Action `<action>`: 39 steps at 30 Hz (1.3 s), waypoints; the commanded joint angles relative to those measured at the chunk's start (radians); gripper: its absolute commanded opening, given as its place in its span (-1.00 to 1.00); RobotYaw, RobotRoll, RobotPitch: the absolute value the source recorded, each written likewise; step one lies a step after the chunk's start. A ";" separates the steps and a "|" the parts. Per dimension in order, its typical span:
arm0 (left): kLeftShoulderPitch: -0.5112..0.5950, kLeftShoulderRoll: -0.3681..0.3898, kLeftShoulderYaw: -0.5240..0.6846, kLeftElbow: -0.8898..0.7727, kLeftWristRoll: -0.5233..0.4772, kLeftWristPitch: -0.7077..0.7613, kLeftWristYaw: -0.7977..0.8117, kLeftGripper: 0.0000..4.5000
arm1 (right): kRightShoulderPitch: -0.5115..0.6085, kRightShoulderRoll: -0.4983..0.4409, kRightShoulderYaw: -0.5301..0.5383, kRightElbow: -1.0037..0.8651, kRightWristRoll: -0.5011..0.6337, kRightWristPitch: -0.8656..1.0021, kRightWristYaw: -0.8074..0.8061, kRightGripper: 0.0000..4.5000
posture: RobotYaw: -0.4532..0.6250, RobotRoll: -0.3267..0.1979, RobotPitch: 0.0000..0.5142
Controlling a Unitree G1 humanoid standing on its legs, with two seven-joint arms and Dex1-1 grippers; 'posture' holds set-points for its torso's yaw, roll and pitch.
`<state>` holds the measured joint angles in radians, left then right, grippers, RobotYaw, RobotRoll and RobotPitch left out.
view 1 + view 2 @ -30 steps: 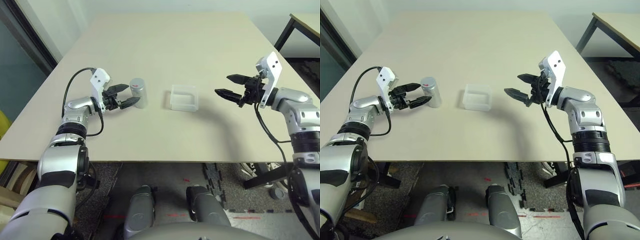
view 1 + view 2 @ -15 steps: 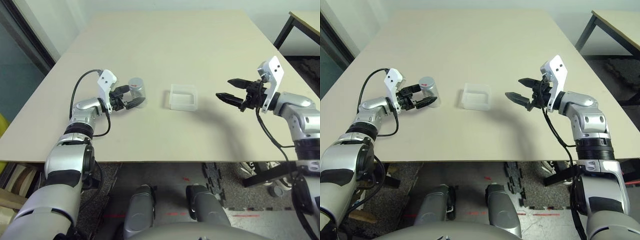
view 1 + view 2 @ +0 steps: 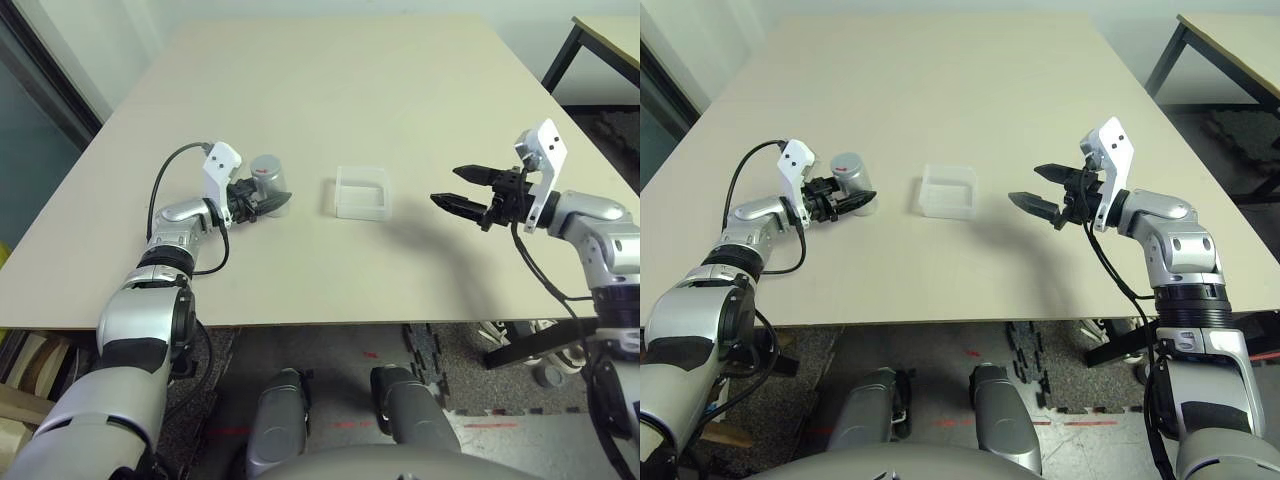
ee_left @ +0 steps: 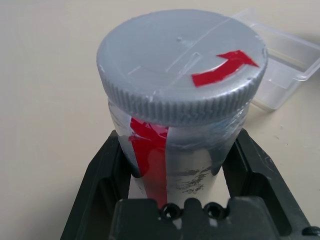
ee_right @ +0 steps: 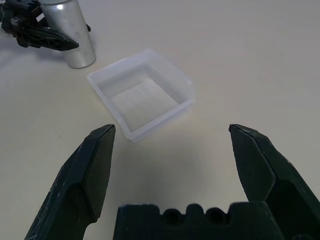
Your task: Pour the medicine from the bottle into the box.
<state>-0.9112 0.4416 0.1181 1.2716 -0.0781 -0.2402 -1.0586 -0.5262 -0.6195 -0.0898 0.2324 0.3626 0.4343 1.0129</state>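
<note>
a pale beige table seen from above, with a robot arm reaching in from each side. on the robot's left, the left gripper has its two black fingers closed against the sides of the bottle, a small silver-grey cylinder standing upright on the table with its cap on. just beside the bottle, toward the middle of the table, sits the box, clear plastic with low walls, apart from the bottle. on the robot's right, the right gripper hangs above the table a little way from the box, its fingers spread wide and holding nothing.

the left wrist view adds close detail the head views lack: the grey ribbed cap carries a curved red arrow, a strip of red tape runs down the bottle's side, and a black finger presses each flank of the bottle below the cap.

the right wrist view looks between its own parted fingers straight into the box's open top, where the inside looks bare. the medicine cannot be made out in any view.
</note>
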 commanded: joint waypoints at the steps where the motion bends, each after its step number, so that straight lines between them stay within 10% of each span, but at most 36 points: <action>1: -0.026 -0.008 0.002 0.006 -0.003 0.025 -0.067 0.24 | -0.020 -0.011 0.026 -0.036 0.016 0.029 0.035 1.00 | -0.46 0.25 -0.59; 13: -0.086 -0.041 -0.055 -0.114 -0.012 0.116 -0.426 0.24 | -0.247 0.087 0.202 -0.049 0.023 0.174 0.130 1.00 | -0.33 0.25 -0.64; 39: -0.043 -0.061 -0.136 -0.345 -0.061 0.218 -0.551 0.24 | -0.437 0.319 0.265 0.112 -0.041 0.106 0.111 1.00 | -0.26 0.25 -0.67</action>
<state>-0.9617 0.3832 -0.0046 0.9450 -0.1256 -0.0251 -1.5977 -0.9544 -0.3022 0.1653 0.3481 0.3289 0.5470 1.1260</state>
